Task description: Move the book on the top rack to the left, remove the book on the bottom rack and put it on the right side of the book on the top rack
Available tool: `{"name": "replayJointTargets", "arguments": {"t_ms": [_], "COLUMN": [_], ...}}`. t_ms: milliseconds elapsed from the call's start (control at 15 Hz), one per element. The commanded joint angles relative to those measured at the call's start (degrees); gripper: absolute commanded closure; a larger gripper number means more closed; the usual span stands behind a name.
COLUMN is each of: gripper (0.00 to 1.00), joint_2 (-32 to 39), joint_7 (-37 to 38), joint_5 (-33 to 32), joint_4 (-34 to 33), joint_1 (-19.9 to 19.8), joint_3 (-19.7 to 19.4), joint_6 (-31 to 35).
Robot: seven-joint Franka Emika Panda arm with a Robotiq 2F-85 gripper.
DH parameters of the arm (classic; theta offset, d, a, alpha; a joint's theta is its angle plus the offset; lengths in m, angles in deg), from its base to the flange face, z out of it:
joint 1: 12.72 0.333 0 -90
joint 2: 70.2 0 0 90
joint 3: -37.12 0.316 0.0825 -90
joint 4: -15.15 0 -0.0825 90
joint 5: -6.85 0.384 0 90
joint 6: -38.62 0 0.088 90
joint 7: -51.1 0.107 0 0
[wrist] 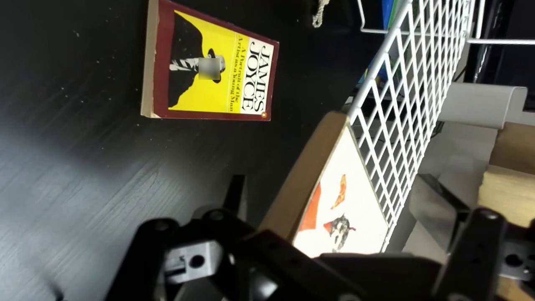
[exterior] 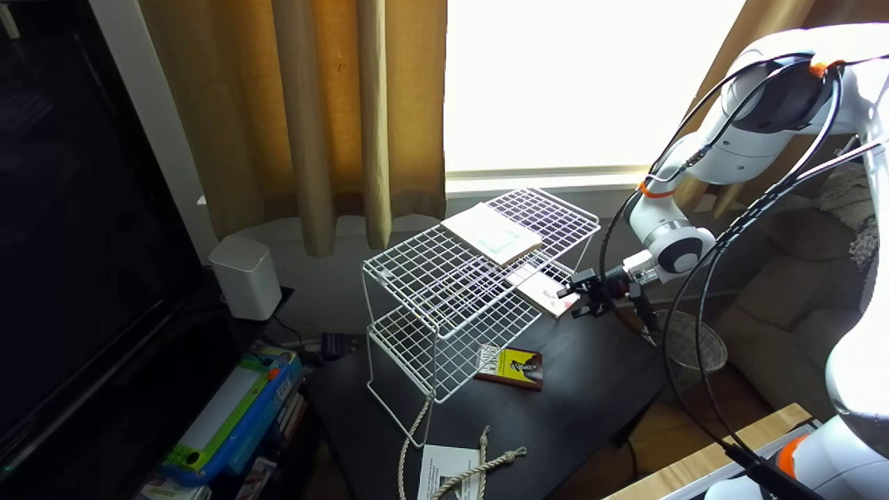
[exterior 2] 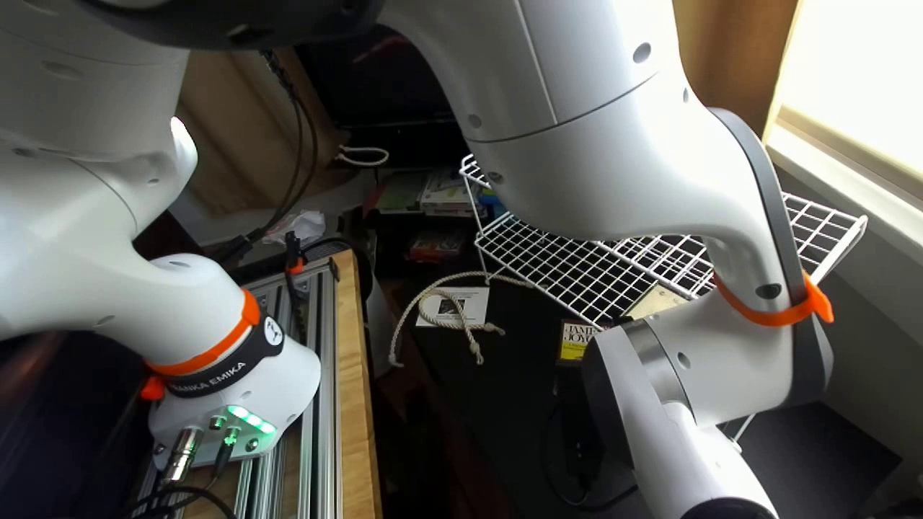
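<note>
Though wiry, gridded top rack [exterior: 419, 276] under flat white book [exterior: 492, 233].

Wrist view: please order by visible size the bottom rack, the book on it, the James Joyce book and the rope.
1. Bottom rack
2. James Joyce book and partly hidden book on bottom rack: too alike to rank
3. Rope

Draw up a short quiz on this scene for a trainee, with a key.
1. Count: how many books lie on the top rack and the bottom rack together?
2. True or false: the claw stands open.
3. Choose: whose name is printed on the paperback lying on the dark table? A) Virginia Woolf; B) James Joyce; C) Franz Kafka.

Key:
1. Two: the pale book above, the red-marked book below.
2. True.
3. B.
</note>
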Motion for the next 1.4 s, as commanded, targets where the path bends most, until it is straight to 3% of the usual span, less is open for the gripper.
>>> {"name": "replayJointTargets", "arguments": {"t_ms": [0,267,400,467,533,667,1000,1067,1333], "gripper": [0.0,0.0,0.05,0.11,0.3,0.48,0.84,0.9,0.87], "joint_2": [3.34,5.83,6.95,7.39,7.88,8.64,8.73,8.58,7.71], "joint_7": [-0.99,-0.31,-0.21,-0.19,-0.12,0.05,0.25,0.58,2.71], "joint_5": [2.99,4.06,4.37,4.49,4.63,4.83,5.02,4.92,4.33], "joint_4": [-3.3,-6.0,-7.16,-7.59,-8.1,-8.85,-9.25,-9.06,-7.87], "joint_1": [-0.83,-0.68,-0.78,-0.85,-0.88,-0.91,-1.41,-1.39,-1.07], "joint_3": [0.26,0.18,0.13,0.14,0.11,0.01,-0.58,-0.84,-1.72], "joint_6": [-2.23,-3.46,-4.28,-4.73,-5.11,-5.38,-8.48,-8.75,-9.12]}}
